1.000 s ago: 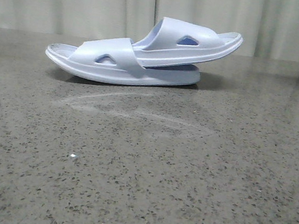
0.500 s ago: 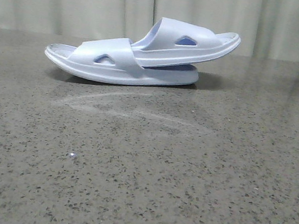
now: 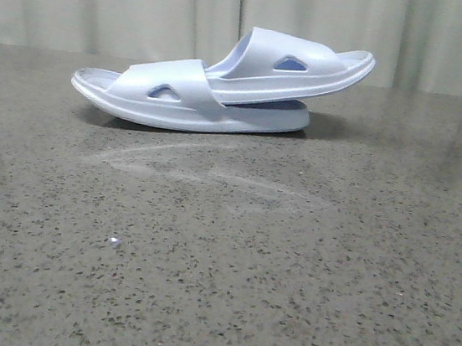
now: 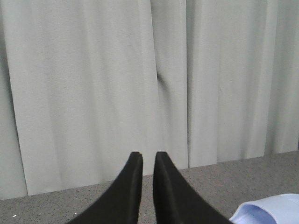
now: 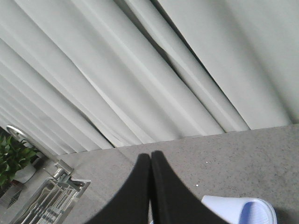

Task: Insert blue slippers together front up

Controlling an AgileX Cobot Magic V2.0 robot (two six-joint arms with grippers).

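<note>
Nothing has shifted: my front view shows the pale blue foam slippers (image 3: 225, 84) nested at the far side of the speckled grey worktop (image 3: 229, 257), no arms visible. Only wrist views show the left gripper (image 4: 148, 156) narrow and the right gripper (image 5: 150, 155) closed, both empty.

Matt foam-rubber blue slippers (image 3: 217, 83), glossy speckled stone table (image 3: 229, 257), pleated cloth curtain (image 3: 150, 7)

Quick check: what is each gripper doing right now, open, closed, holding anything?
Left gripper: nearly closed, a thin gap between the fingertips, holding nothing.
Right gripper: closed, fingertips together, holding nothing.
</note>
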